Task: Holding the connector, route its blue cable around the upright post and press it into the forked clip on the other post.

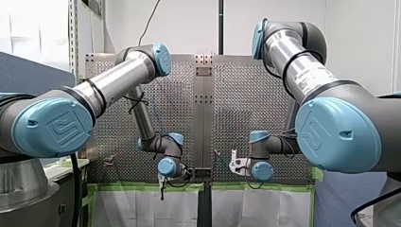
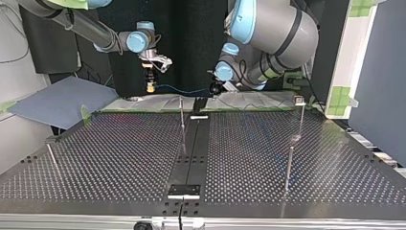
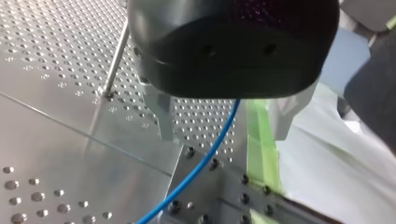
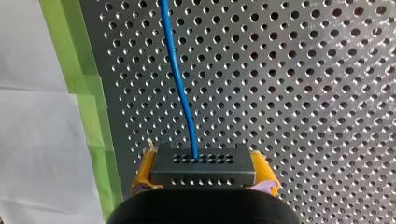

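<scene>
Front view first. Our left arm's gripper (image 1: 181,174) and our right arm's gripper (image 1: 235,163) hang low on either side of the centre seam of the perforated metal table (image 1: 255,94), close to its green-taped edge (image 1: 142,187). The fingers are too small here to read.

On to the top view. Our right gripper, at the view's left, carries the small dark block connector (image 2: 151,86) above the table's far edge. The thin blue cable (image 2: 184,89) runs from it almost level across the view to our left gripper. That long axis is what the next move turns on. The slim upright metal post (image 2: 182,122) at the centre stands on the camera's side of the span. The post with a small fitting on top (image 2: 299,100), which we take for the forked clip, stands well off at the view's right, beyond our left gripper. So our left arm is the nearer to the clip, and the connector sits on the far side from it.

Left wrist view: the two metal fingers (image 3: 162,116) stand wide apart, released, with the cable passing loose between them down toward the table.

Right wrist view: the yellow-padded fingers (image 4: 145,170) are clenched on the connector's two sides, and the cable leads straight ahead over the holes. White sheeting (image 4: 42,130) lies beyond the green tape.
</scene>
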